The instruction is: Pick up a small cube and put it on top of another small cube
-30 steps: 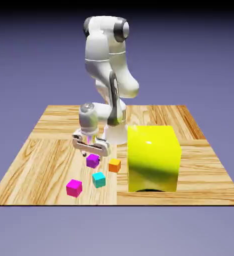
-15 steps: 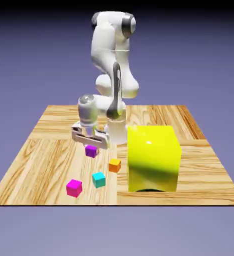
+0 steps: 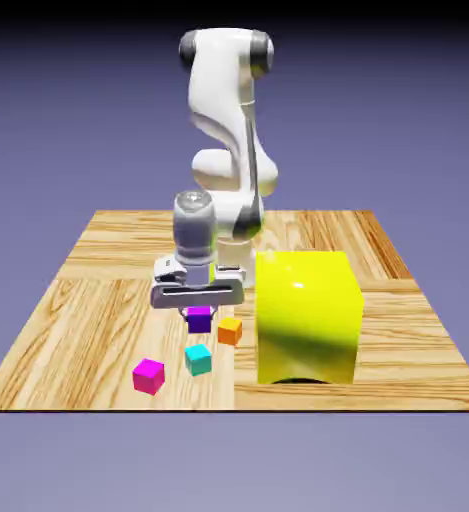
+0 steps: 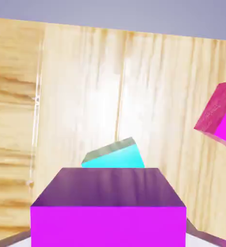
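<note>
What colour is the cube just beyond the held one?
Cyan; the cyan cube shows best in the hand view.

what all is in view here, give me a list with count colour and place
small cube: 1, purple, held off the table between the gripper fingers
cyan cube: 1, on the table, nearer the camera than the held cube
orange cube: 1, on the table beside the yellow block
magenta cube: 1, near the table's front edge
yellow block: 1, large, exterior view's right
table: 1, light wood
arm: 1, white, near the middle of the table
gripper: 1, grey, shut on the small cube
</note>
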Tool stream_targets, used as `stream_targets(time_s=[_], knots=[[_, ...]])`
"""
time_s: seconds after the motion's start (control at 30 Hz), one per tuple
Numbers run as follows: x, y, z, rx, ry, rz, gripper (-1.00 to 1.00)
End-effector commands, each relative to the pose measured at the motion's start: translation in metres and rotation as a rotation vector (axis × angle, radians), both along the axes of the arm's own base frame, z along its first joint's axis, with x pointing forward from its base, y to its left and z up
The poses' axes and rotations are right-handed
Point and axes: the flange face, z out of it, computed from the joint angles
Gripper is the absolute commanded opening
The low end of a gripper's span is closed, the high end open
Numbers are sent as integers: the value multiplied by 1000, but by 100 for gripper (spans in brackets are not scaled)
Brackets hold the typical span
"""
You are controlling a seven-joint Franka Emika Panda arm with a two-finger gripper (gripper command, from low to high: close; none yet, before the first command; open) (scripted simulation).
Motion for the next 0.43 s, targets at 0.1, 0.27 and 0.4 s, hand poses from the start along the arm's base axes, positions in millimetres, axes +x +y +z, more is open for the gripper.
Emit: stream_targets(time_s=[0.1,0.27,0.4], knots=[[-1,0,-22,7,0,-2,-100],[-4,-1,-48,-10,2,-2,-100],[-5,-2,-54,-18,3,-1,100]])
